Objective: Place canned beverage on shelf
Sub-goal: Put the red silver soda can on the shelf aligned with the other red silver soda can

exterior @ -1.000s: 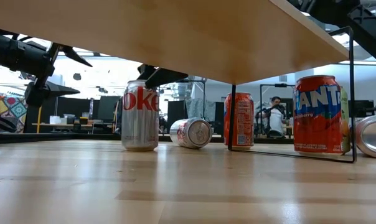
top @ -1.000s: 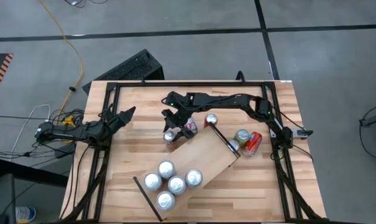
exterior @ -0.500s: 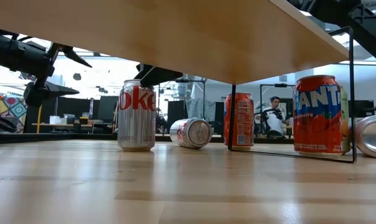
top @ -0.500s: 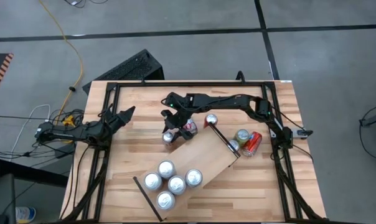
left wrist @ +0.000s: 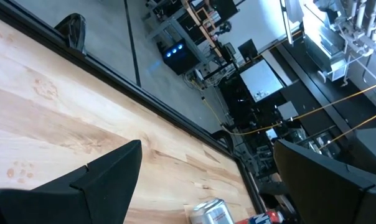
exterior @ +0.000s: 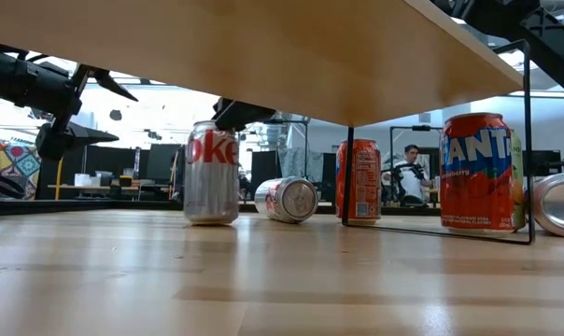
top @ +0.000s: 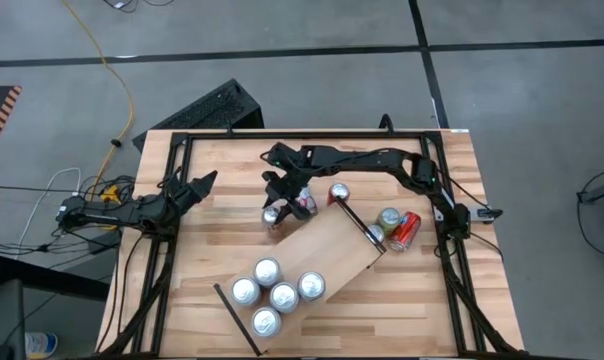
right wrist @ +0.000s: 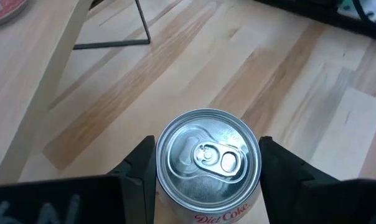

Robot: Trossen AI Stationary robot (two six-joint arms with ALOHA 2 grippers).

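Note:
A silver Diet Coke can [right wrist: 208,158] stands upright on the table [top: 202,260], just beyond the far long edge of the pale wooden shelf [top: 322,255]. My right gripper [top: 279,203] is over the can, shut on it; the can [exterior: 212,173] also appears in the low view. Several silver cans [top: 272,285] stand on the shelf's near-left part. My left gripper [top: 208,180] waits open above the table's left side, pointing level, with nothing between its fingers. My right gripper has the Diet Coke can pinched between its two fingers, one on each side of the can's upper wall just below the rim [right wrist: 158,163]. The fingers [right wrist: 138,177] slant down from the table's far right. The can stays upright with its base [exterior: 212,220] on the table.
Right beside the held can a silver can [exterior: 288,199] lies on its side. An upright can [top: 339,192], an orange Fanta can [exterior: 480,171] and a red can [top: 406,230] lying flat sit by the shelf's right end. A person shows in the room behind.
The Diet Coke can has slid a little on the table, first toward the left edge and then back toward the right, staying upright. My right gripper has stayed over it, shifting slightly toward the far edge.

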